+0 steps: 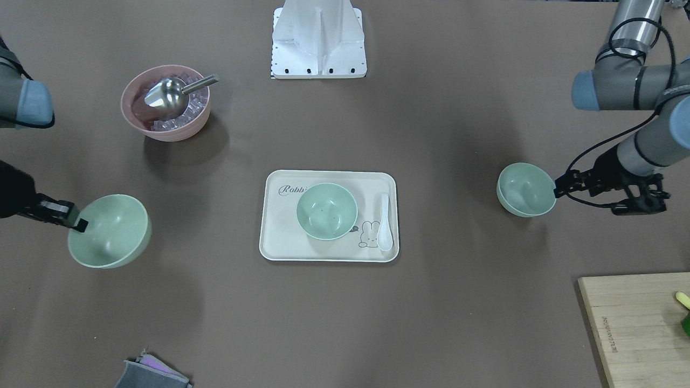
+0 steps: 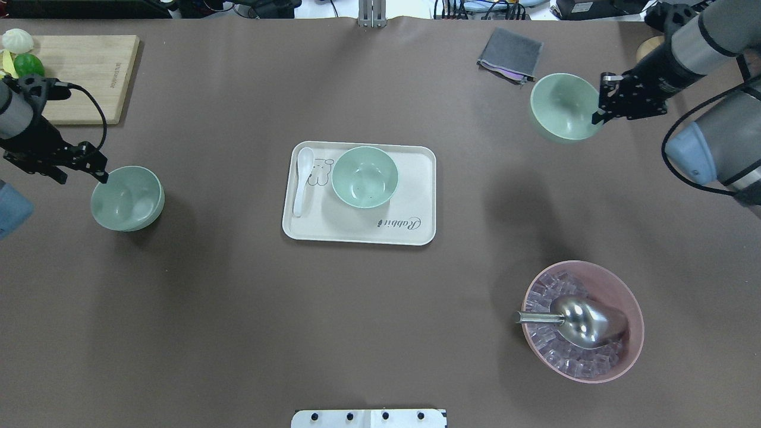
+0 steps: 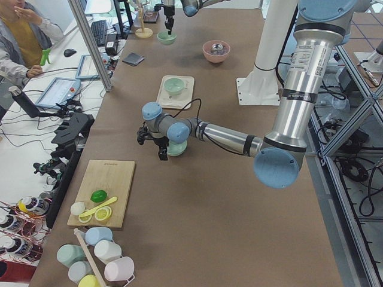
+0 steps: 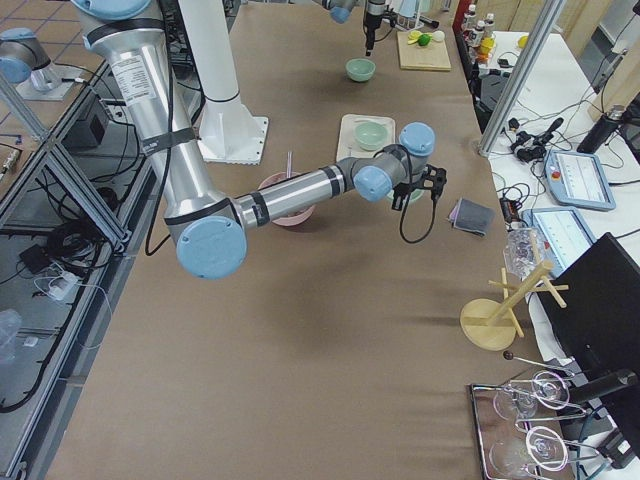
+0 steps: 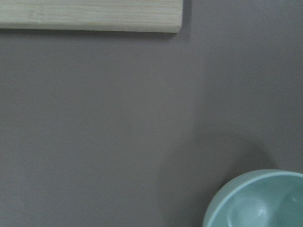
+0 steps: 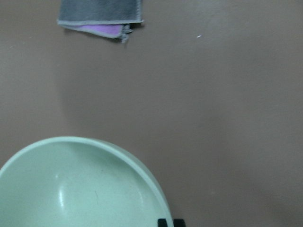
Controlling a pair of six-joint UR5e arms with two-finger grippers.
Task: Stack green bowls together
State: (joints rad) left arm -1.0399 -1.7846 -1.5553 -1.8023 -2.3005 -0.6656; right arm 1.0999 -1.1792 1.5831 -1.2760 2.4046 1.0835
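Three pale green bowls are in view. One green bowl (image 2: 364,176) sits on the cream tray (image 2: 416,232) in the middle of the table. My right gripper (image 2: 597,116) is shut on the near rim of a second green bowl (image 2: 562,107) and holds it tilted above the table. That bowl (image 6: 75,189) and my fingertips (image 6: 163,222) also show in the right wrist view. My left gripper (image 2: 102,176) is still open at the rim of the third green bowl (image 2: 126,198), which is low at the table. Only that bowl's edge (image 5: 258,201) shows in the left wrist view.
A white spoon (image 2: 303,178) lies on the tray's left side. A pink bowl (image 2: 630,297) with ice cubes and a metal scoop (image 2: 579,321) stands at the near right. A grey cloth (image 2: 510,53) lies far right. A wooden cutting board (image 2: 83,77) lies far left.
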